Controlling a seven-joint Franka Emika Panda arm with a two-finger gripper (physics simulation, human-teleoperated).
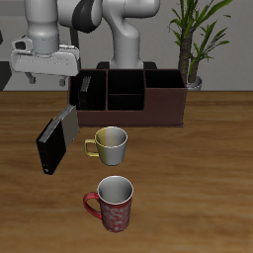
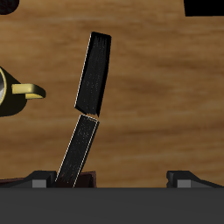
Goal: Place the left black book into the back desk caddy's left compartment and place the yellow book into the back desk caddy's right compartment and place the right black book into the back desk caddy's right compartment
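Two thin black books stand end to end on the table beside the caddy's end. One black book is nearer the table's front edge. The other black book is close to the back desk caddy. I cannot tell which of the two is the left one. My gripper hangs open and empty high above them, near the caddy's end. The yellow book is out of view.
A black book stands in the caddy's end compartment nearest my gripper. A pale mug with a yellow handle sits beside the books. A red patterned mug is nearer the front. A potted plant stands behind the caddy.
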